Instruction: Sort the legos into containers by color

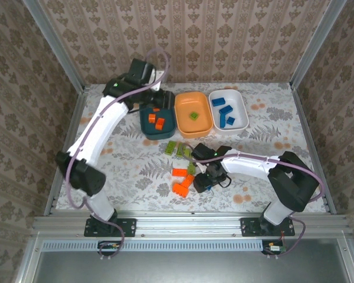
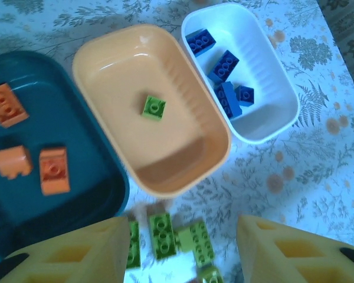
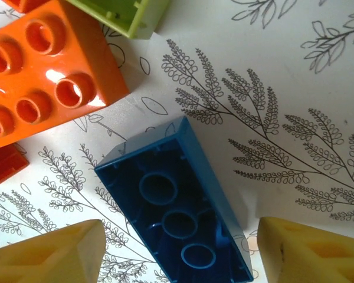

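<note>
- R gripper (image 3: pixel 180 262): jaws wide open, nothing clamped.
- Blue lego (image 3: pixel 176 203) lies hollow side up on table (image 3: pixel 295 88), near end between the yellow fingers (image 3: pixel 50 253). Gap shows each side, no contact seen.
- Orange lego (image 3: pixel 44 68), studs up, near blue one's far-left corner but apart. Green lego (image 3: pixel 127 15) at top edge.
- L gripper (image 2: pixel 183 253): open, empty, above the bins. Loose green legos (image 2: pixel 162 236) show on table between its fingers.
- L wrist view gives bin contents:
  - teal bin (image 2: pixel 88 118): 3 orange pcs (image 2: pixel 53 170)
  - orange bin (image 2: pixel 124 65): 1 green pc (image 2: pixel 154 107)
  - white bin (image 2: pixel 277 82): 4 blue pcs (image 2: pixel 223 65)
- Top view gives layout: bins in a row at far side, teal-orange-white L to R. R gripper sits low near centre, beside loose orange legos (image 1: pixel 181 181).
</note>
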`<control>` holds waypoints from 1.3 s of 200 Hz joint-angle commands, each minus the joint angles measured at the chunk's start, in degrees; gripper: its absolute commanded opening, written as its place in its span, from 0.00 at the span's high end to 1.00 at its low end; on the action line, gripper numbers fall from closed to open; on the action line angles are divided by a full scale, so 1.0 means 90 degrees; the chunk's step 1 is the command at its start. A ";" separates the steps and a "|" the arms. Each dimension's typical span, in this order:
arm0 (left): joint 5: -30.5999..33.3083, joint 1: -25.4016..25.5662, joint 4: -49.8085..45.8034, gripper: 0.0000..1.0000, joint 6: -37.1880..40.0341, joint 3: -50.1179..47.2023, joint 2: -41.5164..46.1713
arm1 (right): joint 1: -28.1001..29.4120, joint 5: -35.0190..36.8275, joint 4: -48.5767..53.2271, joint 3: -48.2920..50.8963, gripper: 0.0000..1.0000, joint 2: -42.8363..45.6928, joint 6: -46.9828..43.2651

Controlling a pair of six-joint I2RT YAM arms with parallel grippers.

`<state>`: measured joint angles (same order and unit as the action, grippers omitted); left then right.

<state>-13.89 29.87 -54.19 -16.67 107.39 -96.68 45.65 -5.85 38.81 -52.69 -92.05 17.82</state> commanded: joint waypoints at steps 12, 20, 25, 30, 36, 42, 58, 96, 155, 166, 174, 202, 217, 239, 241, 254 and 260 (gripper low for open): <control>0.0244 -0.0121 0.0238 0.47 -0.0050 -0.1624 0.0991 | 0.0084 0.0305 -0.0110 -0.0187 0.37 -0.0155 -0.0016; 0.0264 -0.0182 0.0292 0.47 -0.0093 -0.2010 0.1326 | 0.0085 0.0352 -0.0118 -0.0173 0.39 -0.0153 -0.0002; 0.0259 -0.0234 0.0325 0.46 -0.0117 -0.2251 0.1509 | 0.0092 0.0364 -0.0129 -0.0167 0.41 -0.0154 0.0009; 0.0250 -0.0281 0.0353 0.46 -0.0152 -0.2465 0.1711 | 0.0088 0.0383 -0.0146 -0.0155 0.42 -0.0150 0.0022; 0.0240 -0.0354 0.0368 0.46 -0.0177 -0.2725 0.1912 | 0.0096 0.0392 -0.0168 -0.0137 0.43 -0.0160 0.0035; 0.0230 -0.0383 0.0376 0.46 -0.0206 -0.2945 0.2113 | 0.0096 0.0398 -0.0179 -0.0132 0.45 -0.0155 0.0051; 0.0146 -0.0676 0.0375 0.46 -0.0253 -0.3441 0.2554 | 0.0104 0.0401 -0.0173 -0.0104 0.52 -0.0155 0.0108; -0.0098 -0.1029 0.0350 0.43 -0.0315 -0.4397 0.3457 | 0.0147 0.0374 -0.0093 0.0060 0.61 0.0175 0.0244; -0.0478 -0.1307 0.0735 0.41 -0.0626 -0.5729 0.4131 | -0.0088 0.0249 -0.0056 0.0427 0.64 0.1059 0.0474; -0.0506 -0.1307 0.0791 0.39 -0.0658 -0.5809 0.4141 | -0.0233 0.0114 -0.0017 0.0406 0.64 0.1228 0.0481; -0.0506 -0.1307 0.0823 0.39 -0.0674 -0.5853 0.4141 | -0.0370 0.0043 0.0021 0.0354 0.64 0.1321 0.0504; -0.0763 -0.1273 0.1150 0.38 -0.0880 -0.6066 0.4122 | -0.1061 -0.0129 0.0227 -0.0178 0.63 0.2059 0.0545; -0.0902 -0.1212 0.1460 0.35 -0.1141 -0.6268 0.4131 | -0.1481 -0.0123 0.0230 -0.0612 0.63 0.2258 0.0571; -0.1174 -0.1049 0.1971 0.34 -0.1533 -0.6583 0.4110 | -0.2146 0.0022 0.0248 -0.1383 0.63 0.2119 0.0511; -0.1180 -0.1030 0.2003 0.34 -0.1560 -0.6603 0.4111 | -0.2214 0.0041 0.0265 -0.1465 0.63 0.2078 0.0508; -0.1149 -0.0912 0.2076 0.33 -0.1652 -0.6668 0.4102 | -0.2655 0.0071 0.0285 -0.1909 0.63 0.1744 0.0468; -0.1109 -0.0866 0.2065 0.32 -0.1654 -0.6679 0.4093 | -0.2840 0.0065 0.0250 -0.2096 0.63 0.1566 0.0452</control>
<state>-21.91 20.51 -39.44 -27.88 48.25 -60.36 25.34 -6.02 40.10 -65.30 -73.95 21.87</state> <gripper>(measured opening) 0.669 0.373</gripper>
